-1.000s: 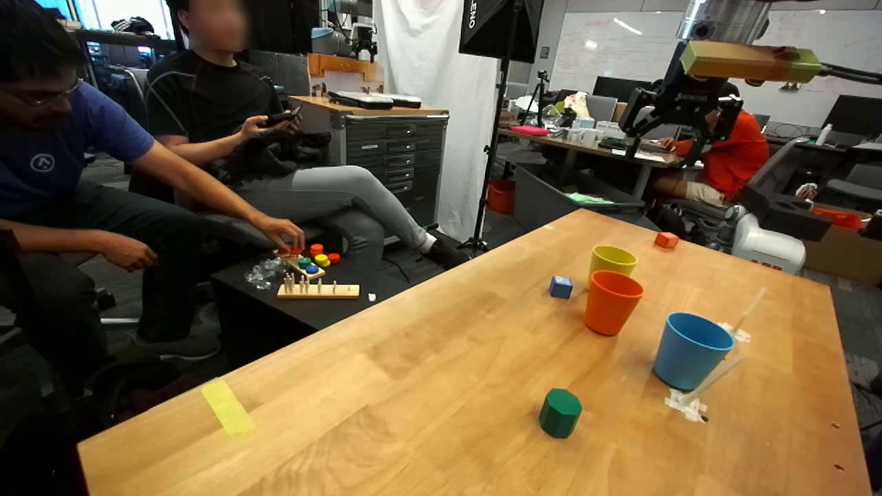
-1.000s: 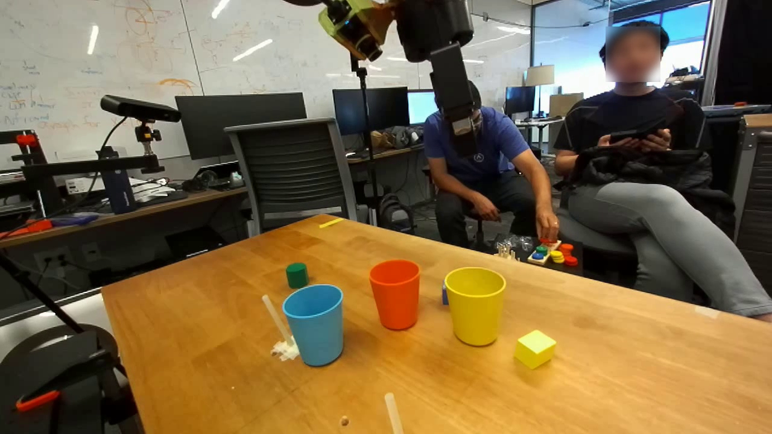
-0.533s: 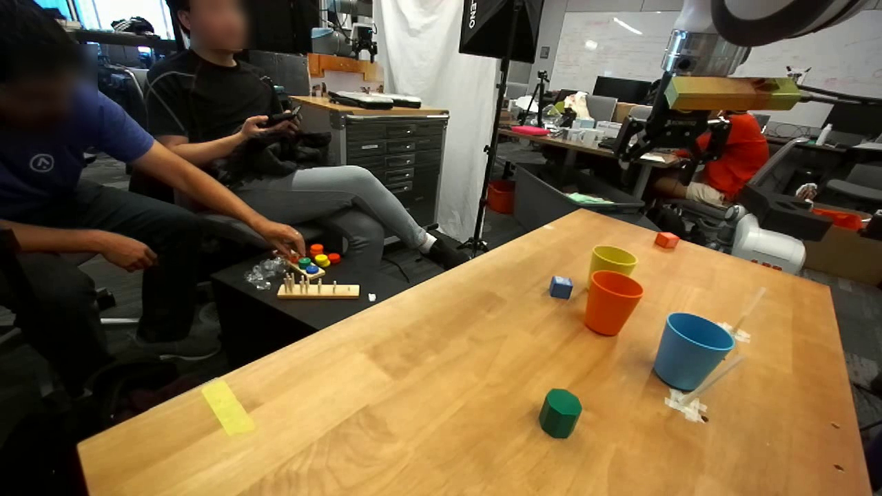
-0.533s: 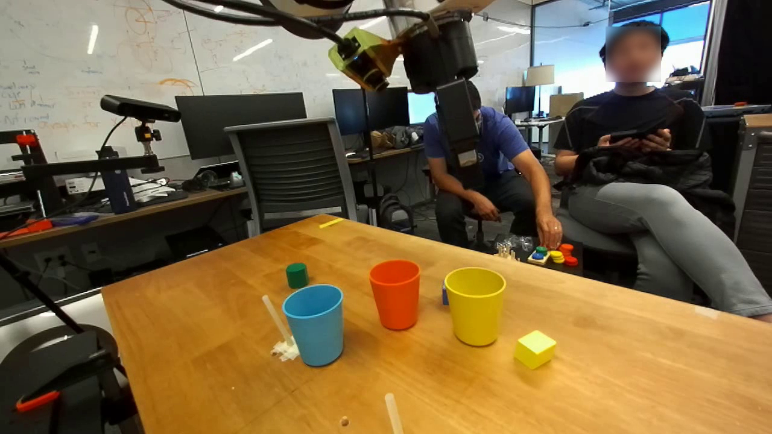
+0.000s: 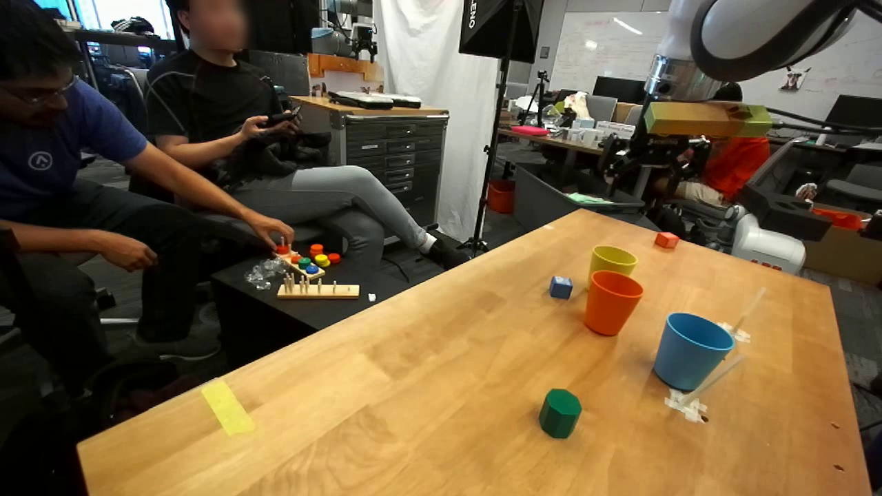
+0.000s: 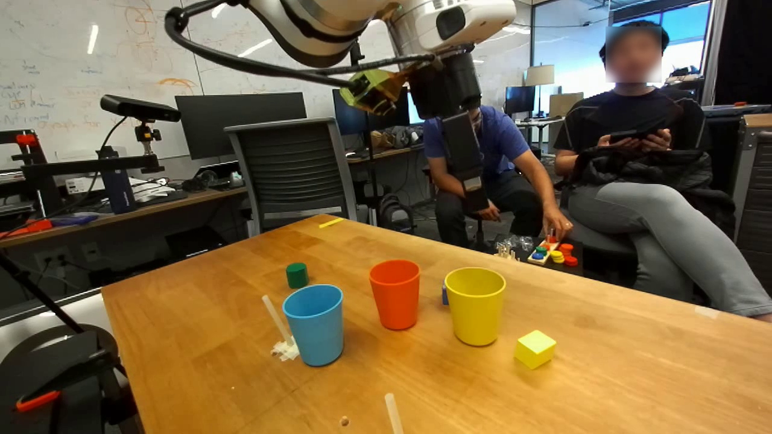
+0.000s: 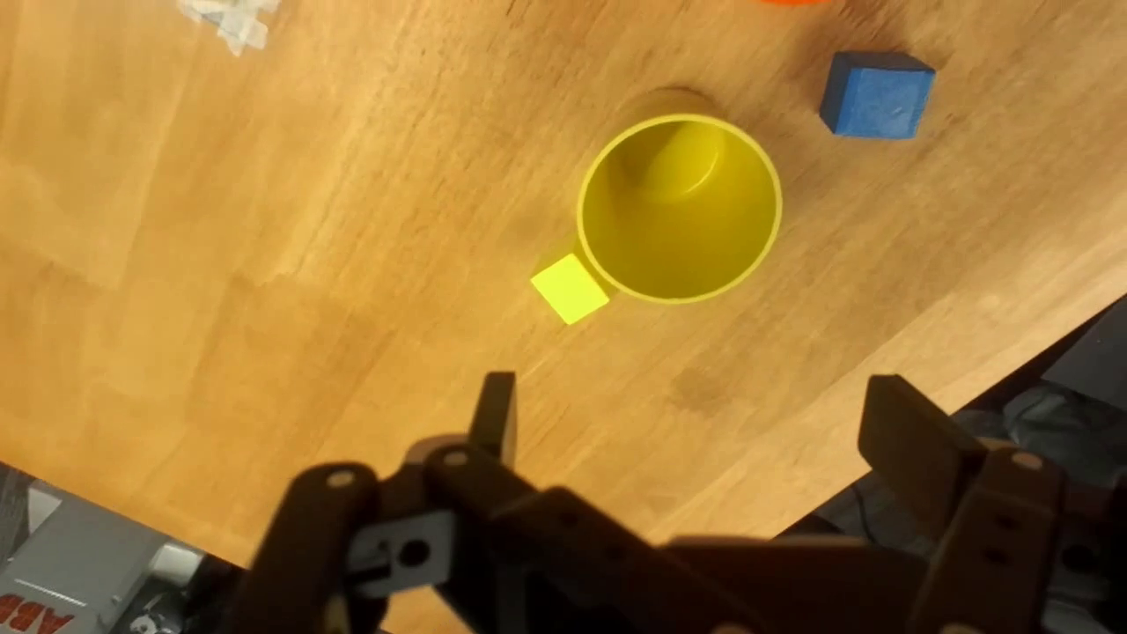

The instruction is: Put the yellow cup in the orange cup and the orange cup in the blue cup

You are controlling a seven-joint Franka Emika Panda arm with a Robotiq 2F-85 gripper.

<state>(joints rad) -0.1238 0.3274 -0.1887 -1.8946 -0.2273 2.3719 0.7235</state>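
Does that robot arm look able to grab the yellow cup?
Probably yes: the gripper is open and nothing covers the yellow cup, though the yellow block beside it might get nudged.

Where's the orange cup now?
In an exterior view, the orange cup stands mid-picture on the table, the blue cup to its left and the yellow cup to its right.

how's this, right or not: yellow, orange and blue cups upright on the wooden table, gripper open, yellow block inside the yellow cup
One slip: the yellow block is not inside the yellow cup but on the wooden table beside it, as the wrist view shows. Otherwise right: that cup, the orange cup and the blue cup stand upright, and the gripper is open.
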